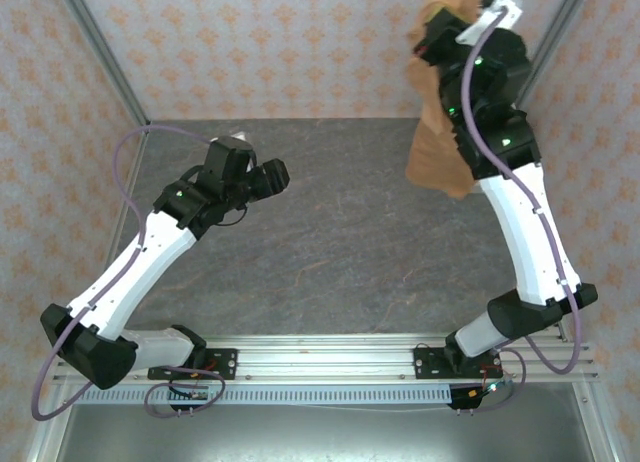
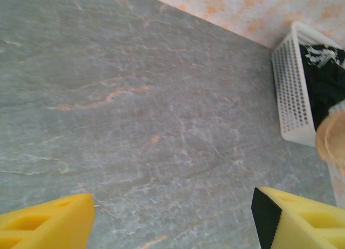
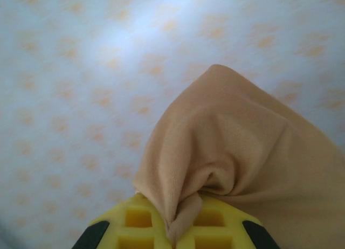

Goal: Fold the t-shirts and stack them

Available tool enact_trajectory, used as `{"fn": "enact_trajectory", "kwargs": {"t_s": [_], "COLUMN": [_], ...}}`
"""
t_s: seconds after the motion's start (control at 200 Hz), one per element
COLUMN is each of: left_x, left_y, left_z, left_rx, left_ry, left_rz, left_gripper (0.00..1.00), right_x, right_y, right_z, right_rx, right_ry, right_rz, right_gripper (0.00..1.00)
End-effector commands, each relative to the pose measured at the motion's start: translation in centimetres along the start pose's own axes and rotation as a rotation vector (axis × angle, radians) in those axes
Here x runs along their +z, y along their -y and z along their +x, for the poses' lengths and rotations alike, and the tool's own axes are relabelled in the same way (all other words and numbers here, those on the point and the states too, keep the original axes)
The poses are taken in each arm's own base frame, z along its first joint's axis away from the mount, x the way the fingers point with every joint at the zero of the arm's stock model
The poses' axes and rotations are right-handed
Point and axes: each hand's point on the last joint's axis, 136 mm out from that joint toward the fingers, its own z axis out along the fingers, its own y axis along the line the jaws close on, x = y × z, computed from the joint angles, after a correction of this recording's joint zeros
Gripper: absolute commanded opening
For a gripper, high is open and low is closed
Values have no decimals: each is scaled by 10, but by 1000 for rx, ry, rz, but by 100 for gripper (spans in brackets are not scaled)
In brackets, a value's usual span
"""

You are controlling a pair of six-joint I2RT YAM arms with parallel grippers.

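Aloft, the orange t-shirt [image 1: 432, 154] hangs bunched in soft, tan-orange folds.

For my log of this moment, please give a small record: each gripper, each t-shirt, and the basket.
left gripper: open, holding nothing, over the table
right gripper: shut on the orange t-shirt, raised high
orange t-shirt: hanging bunched, not folded
black t-shirt: inside the white basket
stack: not yet started
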Motion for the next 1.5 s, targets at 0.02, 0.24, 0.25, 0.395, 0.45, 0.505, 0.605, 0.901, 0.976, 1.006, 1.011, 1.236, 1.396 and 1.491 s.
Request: {"fn": "enact_trajectory", "kwargs": {"t_s": [0.02,0.24,0.25,0.395,0.45,0.505,0.605,0.901,0.976,1.006,1.011,1.236,1.396,1.491], "left_x": [-37,-70,-71,-80,-80,-76,-61,31,56,65,67,128,160,168], "left_y": [-31,-77,-80,-103,-109,-109,-105,-63,-45,-42,-42,-50,-39,-36], "left_z": [-22,-15,-13,9,20,30,53,108,116,121,122,160,161,160], "left_rx": [-30,-97,-98,-108,-110,-111,-119,-149,-128,-117,-115,-70,-60,-50], "left_ry": [116,183,179,136,110,73,-23,-271,-298,-314,-318,-435,-438,-442], "left_rz": [-122,-250,-256,-301,-302,-284,-238,-184,-195,-215,-221,-389,-379,-392], "left_gripper": [78,80,81,82,83,85,89,92,91,90,90,84,68,41], "right_x": [3,0,-1,-27,-35,-42,-57,-133,-148,-153,-153,-175,-192,-202], "right_y": [-46,-97,-98,-100,-93,-83,-45,130,148,153,153,166,172,178], "right_z": [76,310,321,415,425,427,429,445,442,438,438,429,435,437], "right_rx": [-39,28,28,24,35,38,45,250,293,298,298,310,369,385], "right_ry": [-187,-673,-701,-983,-1018,-1023,-1031,-1064,-1045,-1036,-1036,-1035,-1054,-1053], "right_rz": [-83,-175,-178,-153,-135,-113,-28,467,510,524,526,568,595,614], "right_gripper": [0,25,28,63,67,71,71,61,60,60,60,61,61,61]}}
